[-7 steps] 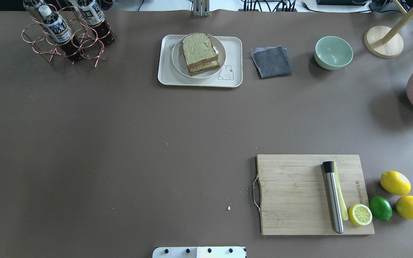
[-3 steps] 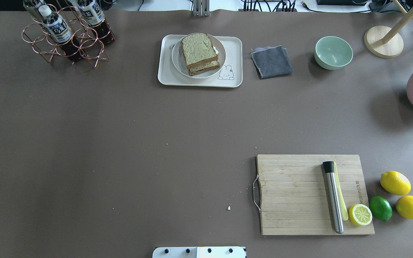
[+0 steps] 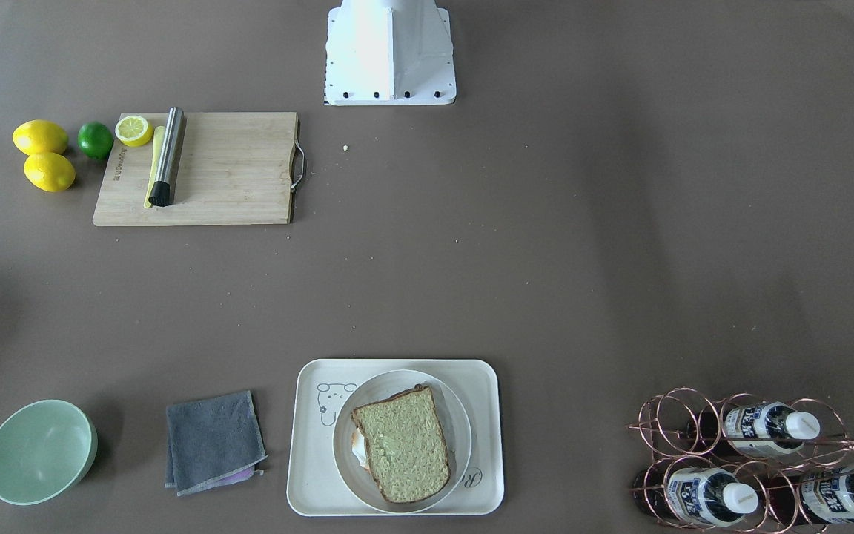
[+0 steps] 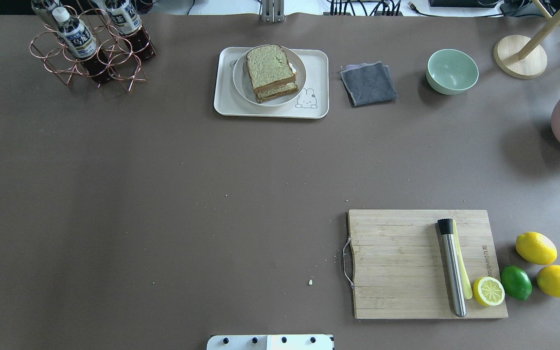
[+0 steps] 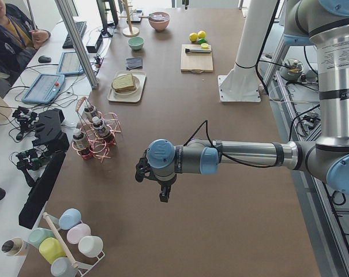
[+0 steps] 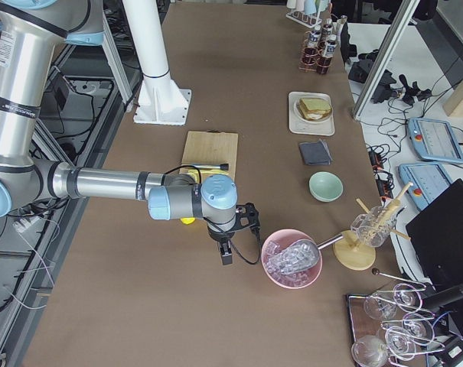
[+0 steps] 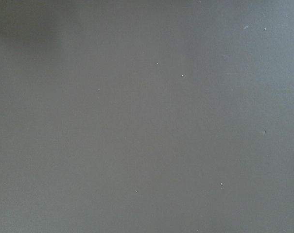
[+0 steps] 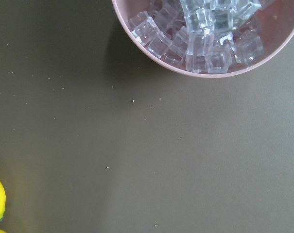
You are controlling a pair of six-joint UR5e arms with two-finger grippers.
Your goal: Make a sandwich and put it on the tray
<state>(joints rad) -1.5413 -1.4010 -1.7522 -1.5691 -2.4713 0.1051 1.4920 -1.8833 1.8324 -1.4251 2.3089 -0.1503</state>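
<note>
The sandwich (image 4: 271, 72), two brown-crusted bread slices with a bit of white egg showing at the edge, lies on a round white plate (image 4: 241, 88) on the cream tray (image 4: 223, 103) at the far middle of the table. It also shows in the front-facing view (image 3: 402, 443) on the tray (image 3: 308, 486). Neither gripper is over the central table. My left gripper (image 5: 161, 195) hangs over bare table far off to the left. My right gripper (image 6: 226, 254) hangs next to the pink ice bowl (image 6: 291, 258). I cannot tell whether either is open or shut.
A wooden cutting board (image 4: 396, 262) carries a steel muddler (image 4: 451, 267) and half a lemon (image 4: 488, 291). Two lemons (image 4: 535, 248) and a lime (image 4: 516, 282) lie beside it. A grey cloth (image 4: 368, 83), a green bowl (image 4: 452, 71) and a copper bottle rack (image 4: 90, 46) stand along the far edge.
</note>
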